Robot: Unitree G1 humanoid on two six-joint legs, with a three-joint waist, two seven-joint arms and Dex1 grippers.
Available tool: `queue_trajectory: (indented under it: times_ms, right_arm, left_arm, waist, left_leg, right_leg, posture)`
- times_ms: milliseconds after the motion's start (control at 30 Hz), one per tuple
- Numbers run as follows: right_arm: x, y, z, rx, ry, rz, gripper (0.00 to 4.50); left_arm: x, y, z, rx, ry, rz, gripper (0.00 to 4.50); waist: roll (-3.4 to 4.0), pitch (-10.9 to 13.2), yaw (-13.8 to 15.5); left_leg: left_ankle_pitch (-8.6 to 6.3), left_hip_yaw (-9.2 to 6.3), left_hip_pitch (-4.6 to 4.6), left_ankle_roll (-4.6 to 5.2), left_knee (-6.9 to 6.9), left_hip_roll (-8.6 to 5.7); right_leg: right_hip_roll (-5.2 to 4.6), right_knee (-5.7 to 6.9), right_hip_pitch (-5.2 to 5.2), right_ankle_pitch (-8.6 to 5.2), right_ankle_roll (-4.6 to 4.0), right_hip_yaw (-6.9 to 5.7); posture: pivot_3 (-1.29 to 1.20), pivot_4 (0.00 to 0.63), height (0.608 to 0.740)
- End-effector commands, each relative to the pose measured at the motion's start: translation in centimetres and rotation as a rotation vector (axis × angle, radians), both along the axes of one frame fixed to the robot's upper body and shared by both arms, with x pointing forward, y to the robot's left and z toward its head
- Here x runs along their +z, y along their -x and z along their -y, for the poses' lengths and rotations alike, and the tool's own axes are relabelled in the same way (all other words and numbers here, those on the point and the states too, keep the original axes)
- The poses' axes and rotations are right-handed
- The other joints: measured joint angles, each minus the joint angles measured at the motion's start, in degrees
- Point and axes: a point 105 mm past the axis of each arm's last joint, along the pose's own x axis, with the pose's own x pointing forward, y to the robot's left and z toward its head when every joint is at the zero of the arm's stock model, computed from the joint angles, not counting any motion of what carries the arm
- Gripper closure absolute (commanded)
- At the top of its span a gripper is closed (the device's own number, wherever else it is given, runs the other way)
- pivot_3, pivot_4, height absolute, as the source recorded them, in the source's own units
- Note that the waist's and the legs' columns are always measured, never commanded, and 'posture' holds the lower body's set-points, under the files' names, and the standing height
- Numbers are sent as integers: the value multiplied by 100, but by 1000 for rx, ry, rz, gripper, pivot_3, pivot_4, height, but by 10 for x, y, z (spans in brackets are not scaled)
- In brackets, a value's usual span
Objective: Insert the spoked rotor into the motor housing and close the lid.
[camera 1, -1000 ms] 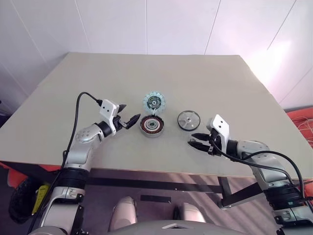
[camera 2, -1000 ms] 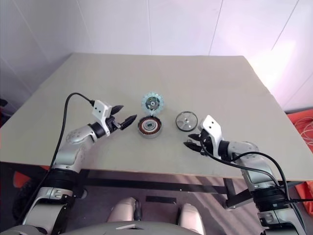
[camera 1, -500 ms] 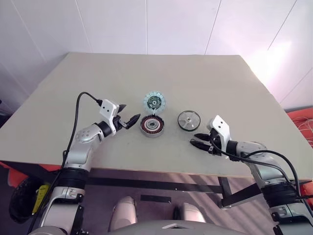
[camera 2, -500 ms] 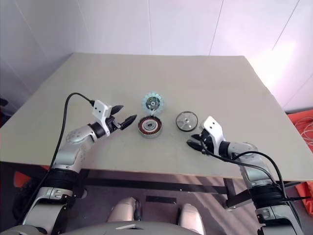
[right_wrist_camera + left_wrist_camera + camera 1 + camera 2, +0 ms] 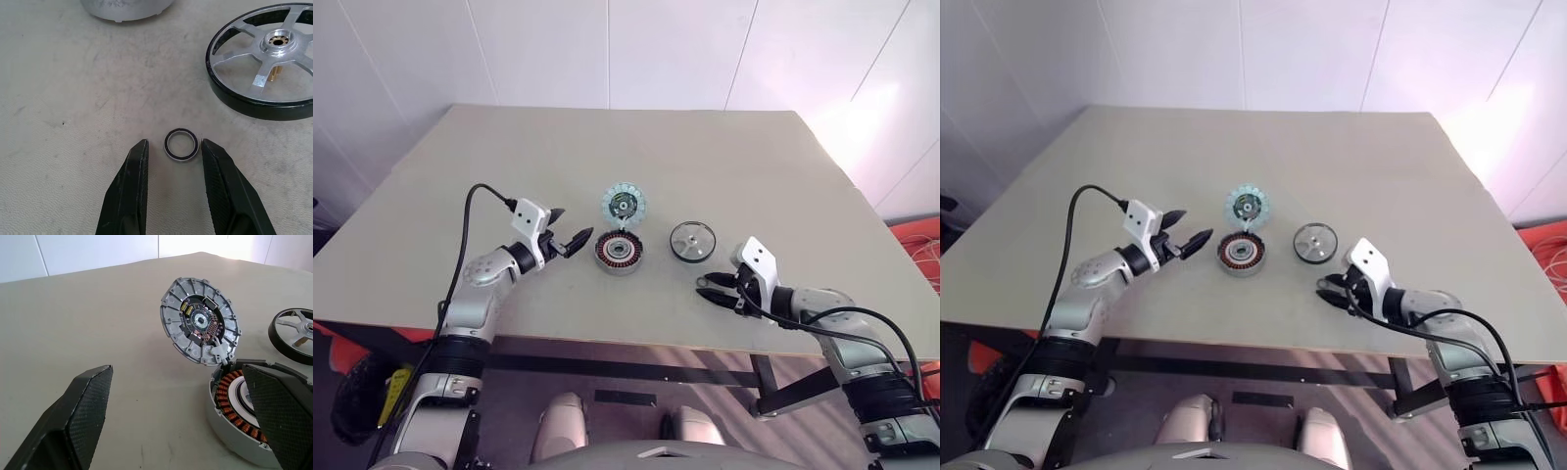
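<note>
The right end effector [image 5: 171,188] sits low over the tabletop [image 5: 509,166] with its two fingers partly apart and a tiny loose ring [image 5: 181,144] lying just past the tips, in line with the gap; it holds nothing. The spoked rotor [image 5: 266,81] lies flat just beyond that ring. The left end effector [image 5: 570,242] is spread wide, empty, level, pointing at the motor housing [image 5: 618,253] from just beside it. The housing is open, copper windings showing, and the lid [image 5: 623,205] stands up at its far edge (seemingly hinged there).

The step in hand looks like the start: the rotor is not yet picked up. The next move likely calls for the right end effector to close on the ring and pick it up.
</note>
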Motion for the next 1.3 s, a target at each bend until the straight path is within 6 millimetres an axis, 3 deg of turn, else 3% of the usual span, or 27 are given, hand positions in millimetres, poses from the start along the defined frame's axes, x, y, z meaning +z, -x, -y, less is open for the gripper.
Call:
queue_trajectory:
  times_ms: [33, 433, 567, 767, 1033, 1200, 1300]
  right_arm:
    - [9, -2, 1, 1, 1, 29, 2635]
    - [10, -9, -2, -15, -8, 43, 2635]
    - [11, -11, -2, -23, -8, 46, 3819]
    - [15, -14, 0, -35, 3, 68, 3842]
    - [83, -19, -23, -16, -268, 121, 3842]
    - [110, -18, -43, 34, -338, 153, 3842]
    - [114, -25, -57, 52, -319, 164, 3842]
  left_arm:
    - [19, -4, -2, 6, 1, 73, 0]
    - [20, -4, -3, 8, 0, 77, 0]
    - [20, -4, -4, 11, -1, 77, 0]
    - [21, -4, -4, 14, -1, 79, 0]
    - [21, -6, -4, 15, 2, 79, 0]
    - [21, -6, -5, 17, 2, 79, 0]
    - [22, -7, -11, 25, -6, 79, 0]
  waist:
    - [0, 0, 0]
    - [0, 0, -7]
    - [0, 0, -7]
    - [-1, 0, -7]
    - [0, 0, -11]
    - [-1, 0, 0]
    - [-1, 0, -3]
  left_leg:
    - [0, 0, 0, 0, 0, 0]
    - [0, 0, 0, 0, 0, 0]
    - [0, 0, 0, 0, 0, 0]
    - [0, 0, 0, 0, 0, 0]
    - [0, 0, 0, 0, 0, 1]
    - [0, 0, 1, 0, -1, 1]
    - [0, 0, 0, 0, -1, 0]
  right_leg:
    - [0, 0, 0, 0, 0, 0]
    - [0, 0, -2, 0, 0, 0]
    - [0, 0, -2, 0, 0, 0]
    - [0, 0, -2, 0, 0, 0]
    - [1, 2, -4, 0, 0, 1]
    - [0, 3, -3, 0, 0, 0]
    - [0, 3, -4, 0, 0, 1]
  posture:
    - [0, 0, 740]
    - [0, 0, 740]
    - [0, 0, 740]
    - [0, 0, 740]
    - [0, 0, 740]
    - [0, 0, 740]
    - [0, 0, 740]
